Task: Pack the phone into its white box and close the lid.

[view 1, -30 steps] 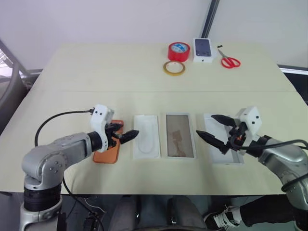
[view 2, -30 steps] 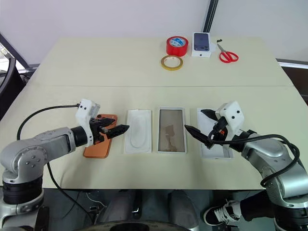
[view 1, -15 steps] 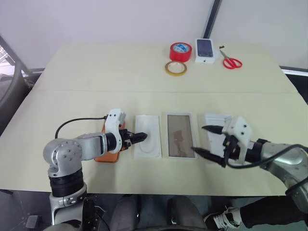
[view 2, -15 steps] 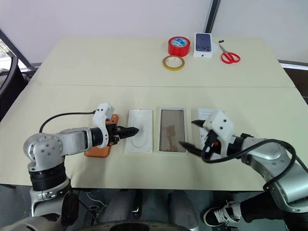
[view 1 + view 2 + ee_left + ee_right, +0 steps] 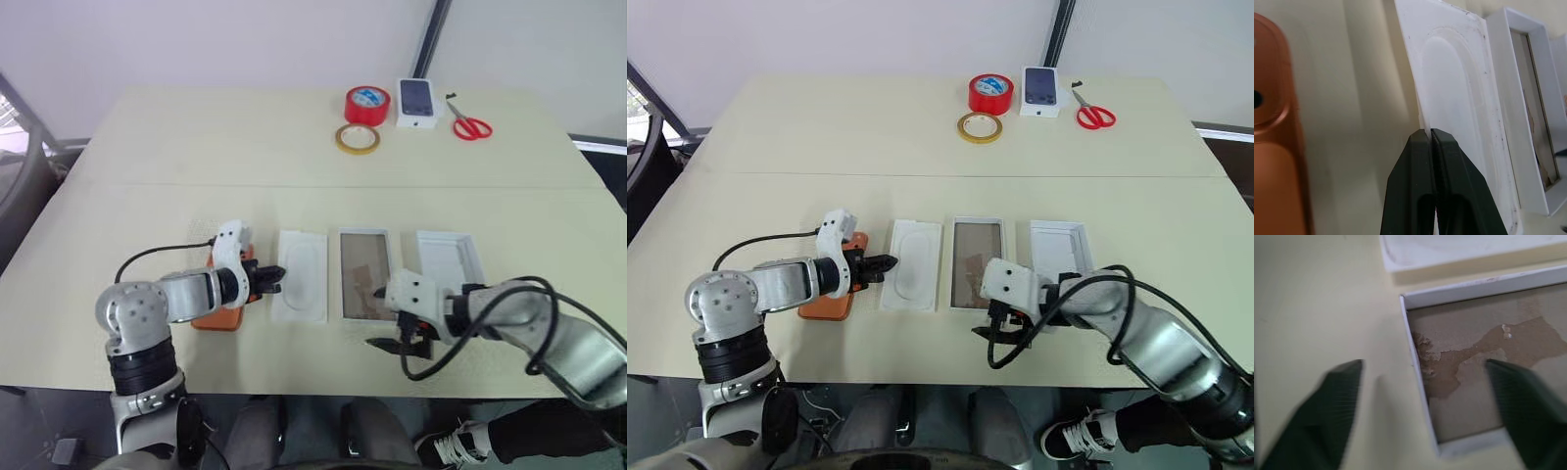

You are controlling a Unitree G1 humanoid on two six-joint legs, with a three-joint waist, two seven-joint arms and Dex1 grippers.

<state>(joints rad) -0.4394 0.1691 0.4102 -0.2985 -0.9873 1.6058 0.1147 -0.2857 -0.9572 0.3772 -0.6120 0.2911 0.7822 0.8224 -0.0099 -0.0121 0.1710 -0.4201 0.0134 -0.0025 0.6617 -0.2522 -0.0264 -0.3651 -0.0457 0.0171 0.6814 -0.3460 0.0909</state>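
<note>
Phone [image 5: 217, 305] lies on table [image 5: 196, 147], partly under left gripper [image 5: 1429, 134], whose fingers are pinched on the left edge of the flat white insert [image 5: 301, 274]. Right gripper [image 5: 1425, 396] straddles a corner of the white box [image 5: 366, 287], jaws apart, nothing held. Risk, as I judge it: the thin insert could bend or slip from so slight a pinch.

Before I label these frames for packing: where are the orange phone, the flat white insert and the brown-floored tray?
orange phone [image 5: 828, 305], right eye view, near end of its back.
flat white insert [image 5: 306, 274], left eye view, middle of the oval recess.
brown-floored tray [image 5: 343, 274], left eye view, its white rim.
</note>
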